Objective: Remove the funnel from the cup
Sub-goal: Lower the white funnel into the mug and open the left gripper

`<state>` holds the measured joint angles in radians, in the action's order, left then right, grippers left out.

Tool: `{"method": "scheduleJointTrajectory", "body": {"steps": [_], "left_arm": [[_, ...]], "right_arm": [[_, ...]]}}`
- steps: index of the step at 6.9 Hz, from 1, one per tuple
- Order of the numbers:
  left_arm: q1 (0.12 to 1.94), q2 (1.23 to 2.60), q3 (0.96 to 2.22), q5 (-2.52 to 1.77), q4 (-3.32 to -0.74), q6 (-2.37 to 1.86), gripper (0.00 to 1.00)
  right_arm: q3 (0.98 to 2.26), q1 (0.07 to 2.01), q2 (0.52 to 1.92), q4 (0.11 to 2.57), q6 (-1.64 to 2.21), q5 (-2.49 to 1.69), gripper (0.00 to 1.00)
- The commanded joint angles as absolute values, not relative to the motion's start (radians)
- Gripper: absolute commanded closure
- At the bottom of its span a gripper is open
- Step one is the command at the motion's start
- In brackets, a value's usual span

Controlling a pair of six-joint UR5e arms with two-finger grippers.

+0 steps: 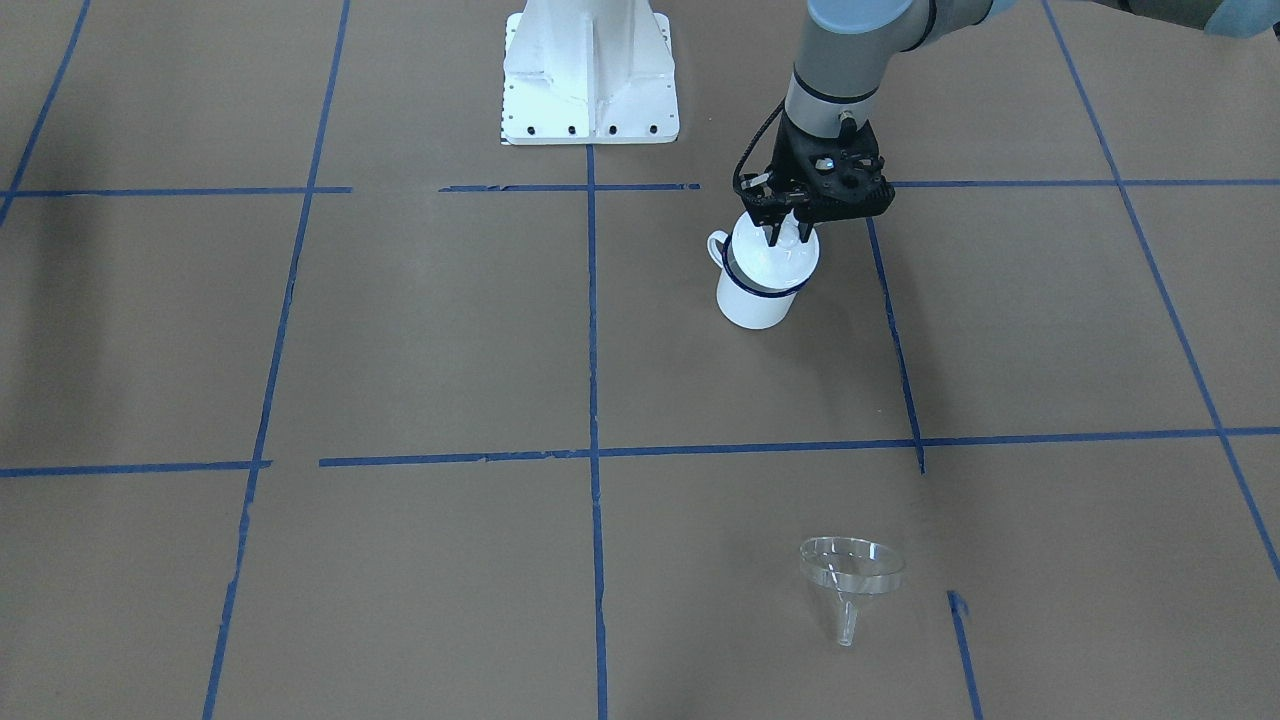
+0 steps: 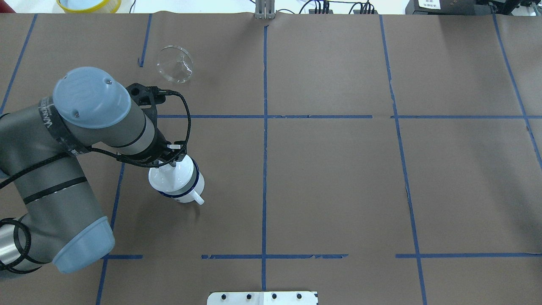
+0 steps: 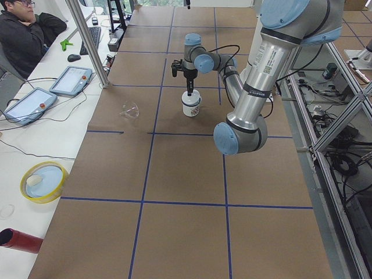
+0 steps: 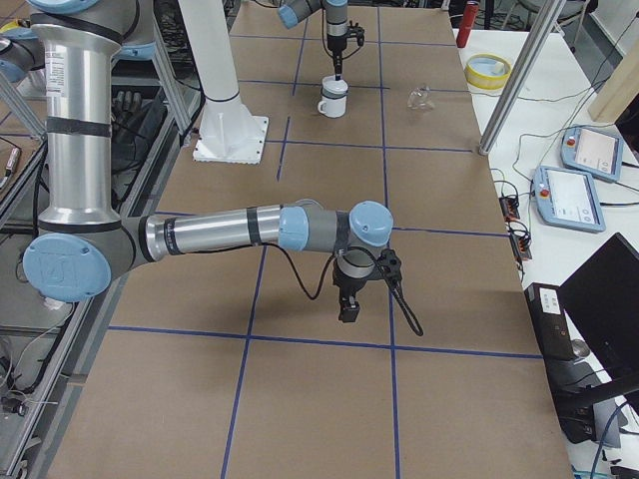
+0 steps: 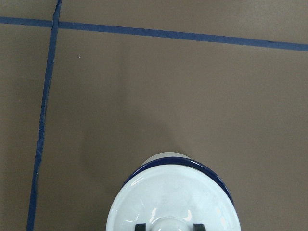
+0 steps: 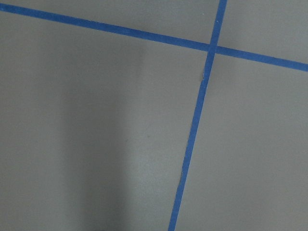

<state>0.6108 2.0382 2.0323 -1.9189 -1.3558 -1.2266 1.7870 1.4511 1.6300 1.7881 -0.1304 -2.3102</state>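
Note:
The cup (image 1: 755, 302) is a white mug with a dark blue rim, and it stands on the brown table. A white domed lid (image 1: 775, 262) with a knob is held just above its mouth. My left gripper (image 1: 785, 235) hangs straight over the cup, shut on the lid's knob; the left wrist view shows the pads (image 5: 140, 226) on both sides of it. The clear funnel (image 1: 850, 580) lies on the table well away from the cup, and also shows in the overhead view (image 2: 175, 64). My right gripper (image 4: 349, 309) hovers over bare table, far from both; I cannot tell whether it is open.
The white robot base plate (image 1: 590, 70) sits at the table's robot side. A yellow bowl (image 3: 43, 180), a red cylinder (image 3: 20, 240) and tablets (image 3: 71, 80) lie on the side bench next to a seated person (image 3: 23, 29). Blue tape lines cross the table.

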Motion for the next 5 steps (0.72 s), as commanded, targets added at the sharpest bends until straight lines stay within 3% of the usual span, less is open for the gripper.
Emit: {"method": "scheduleJointTrajectory", "body": {"steps": [1, 3, 4, 5], "left_arm": [[0.611, 2.046, 1.997, -1.919, -1.391, -1.233, 1.0], [0.611, 2.046, 1.997, -1.919, -1.39, -1.233, 1.0], [0.611, 2.045, 1.999, -1.917, -1.391, -1.227, 0.7], [0.611, 2.042, 2.002, -1.917, -1.39, -1.226, 0.26]], "right_arm": [[1.787, 1.451, 1.631, 1.787, -0.13, -2.31, 0.0], [1.786, 1.451, 1.631, 1.787, -0.13, -2.31, 0.0], [1.787, 1.451, 1.631, 1.787, -0.13, -2.31, 0.0], [1.787, 1.451, 1.631, 1.787, -0.13, -2.31, 0.0]]}}
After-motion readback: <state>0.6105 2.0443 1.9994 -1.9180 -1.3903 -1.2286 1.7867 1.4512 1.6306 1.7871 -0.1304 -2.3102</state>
